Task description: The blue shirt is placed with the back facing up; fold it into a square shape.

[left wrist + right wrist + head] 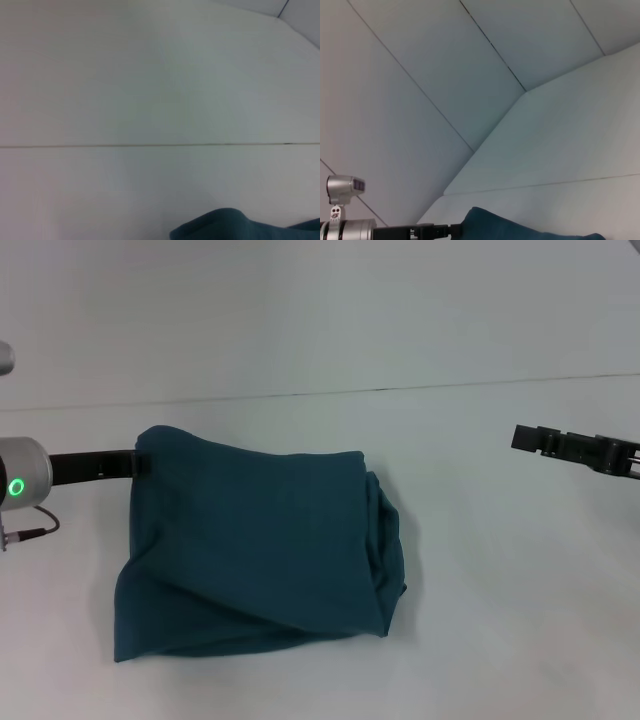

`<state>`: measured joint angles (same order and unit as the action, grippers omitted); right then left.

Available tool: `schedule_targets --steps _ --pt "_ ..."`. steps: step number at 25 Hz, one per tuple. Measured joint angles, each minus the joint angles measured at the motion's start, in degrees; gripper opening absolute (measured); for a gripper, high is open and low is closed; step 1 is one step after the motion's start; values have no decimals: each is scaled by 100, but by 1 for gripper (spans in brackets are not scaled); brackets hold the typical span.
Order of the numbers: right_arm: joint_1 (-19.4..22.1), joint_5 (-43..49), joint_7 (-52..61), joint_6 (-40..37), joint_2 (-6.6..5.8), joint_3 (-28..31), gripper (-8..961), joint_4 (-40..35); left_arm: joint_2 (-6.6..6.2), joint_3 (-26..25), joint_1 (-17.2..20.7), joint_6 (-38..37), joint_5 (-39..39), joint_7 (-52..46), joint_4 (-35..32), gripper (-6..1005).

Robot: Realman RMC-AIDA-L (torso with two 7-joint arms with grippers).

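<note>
The blue shirt point(260, 540) lies folded into a rough rectangle left of the table's middle, with a loose bunched layer along its right side. My left gripper point(141, 463) reaches in from the left and is shut on the shirt's far left corner, which rises to meet it. The right wrist view shows that same left gripper point(451, 231) at the edge of the shirt point(520, 231). A fold of the shirt point(235, 228) shows in the left wrist view. My right gripper point(522, 438) hovers well off to the right of the shirt, apart from it.
The white table point(500, 640) runs all around the shirt, with a thin seam line point(420, 388) across its far part. White wall panels point(420, 75) stand behind the table.
</note>
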<state>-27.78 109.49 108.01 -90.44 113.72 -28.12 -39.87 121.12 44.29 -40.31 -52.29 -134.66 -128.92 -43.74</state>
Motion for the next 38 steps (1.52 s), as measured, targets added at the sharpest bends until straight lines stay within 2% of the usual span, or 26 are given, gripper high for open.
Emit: schedule_targets --steps 8,13,18,22,25,26,27,28,31,35,38 --pt "-2 3 -11 7 0 0 941 40 7 68 13 126 -94 76 88 81" --pt "4 3 -8 9 0 0 941 49 21 63 5 161 -431 -90 67 113" --pt "4 3 -21 20 1 0 940 51 96 10 265 219 -419 -668 -450 196" --pt "20 3 -29 20 15 0 940 55 282 41 476 -420 -145 -769 -1073 272" --pt "44 3 -39 19 27 1 940 58 285 3 521 -862 240 -864 -999 330" --pt "53 2 -42 16 29 2 940 59 285 3 521 -862 240 -864 -999 406" --pt "58 2 -44 12 28 5 941 59 273 -69 650 -1093 696 -934 -847 481" --pt "63 3 -45 8 28 6 941 59 269 -93 680 -1143 805 -967 -817 557" --pt "84 2 -47 -7 10 8 941 59 232 -392 848 -1499 1189 -1226 -566 556" --pt "100 2 -32 2 -7 9 940 59 181 -1060 1002 -2085 1341 -1250 -157 555" --pt "41 50 315 108 -93 -21 940 54 156 -1260 1165 -2347 1349 -1080 -92 553"
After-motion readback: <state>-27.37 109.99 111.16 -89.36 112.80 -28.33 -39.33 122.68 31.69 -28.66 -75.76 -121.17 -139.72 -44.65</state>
